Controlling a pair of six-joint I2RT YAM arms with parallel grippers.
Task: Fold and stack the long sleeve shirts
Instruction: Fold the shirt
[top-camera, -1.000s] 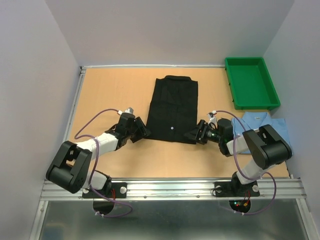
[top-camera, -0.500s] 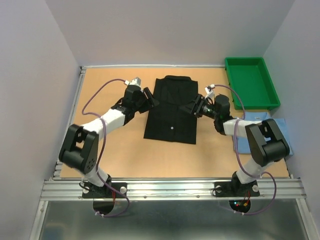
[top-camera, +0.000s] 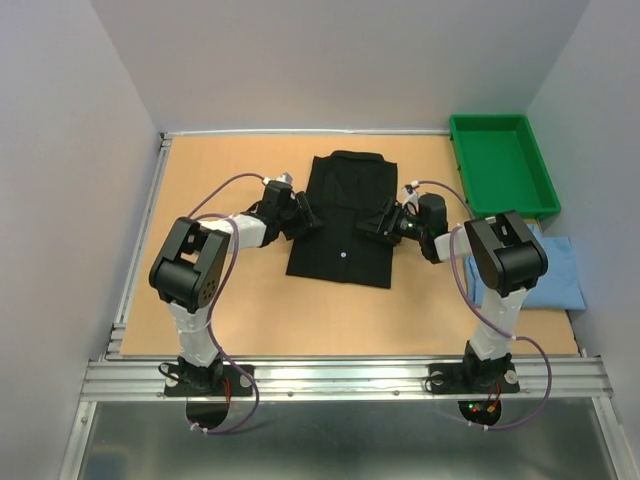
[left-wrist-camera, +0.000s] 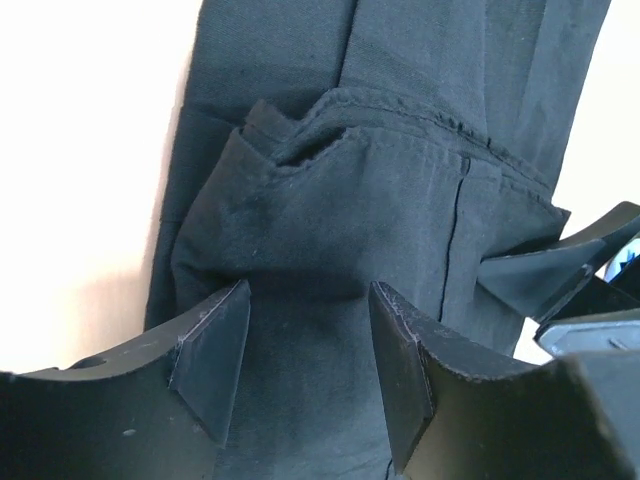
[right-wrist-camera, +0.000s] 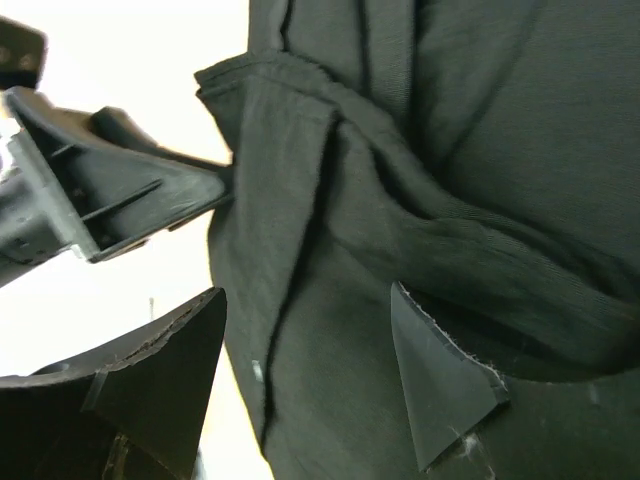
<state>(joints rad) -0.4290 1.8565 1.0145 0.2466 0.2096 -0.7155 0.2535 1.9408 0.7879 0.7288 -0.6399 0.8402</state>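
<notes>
The black shirt (top-camera: 345, 215) lies flat at the table's middle, folded into a broad rectangle with its collar at the far end. It fills the left wrist view (left-wrist-camera: 400, 170) and the right wrist view (right-wrist-camera: 500, 120). My left gripper (top-camera: 308, 217) is at the shirt's left edge about halfway down; its jaws are open (left-wrist-camera: 310, 300) with rumpled cloth between and beyond them. My right gripper (top-camera: 372, 225) is at the right edge, opposite, with its jaws open (right-wrist-camera: 308, 300) over the cloth edge. The light blue shirt (top-camera: 560, 272) lies at the right, behind the right arm.
A green tray (top-camera: 502, 165) stands at the far right corner. The opposite gripper shows in each wrist view, close by across the shirt. Bare wooden table (top-camera: 220, 290) lies left of and in front of the shirt.
Both grippers went from the shirt's near hem up along its sides, then came back a little to mid-length. The shirt's outline looks the same.
</notes>
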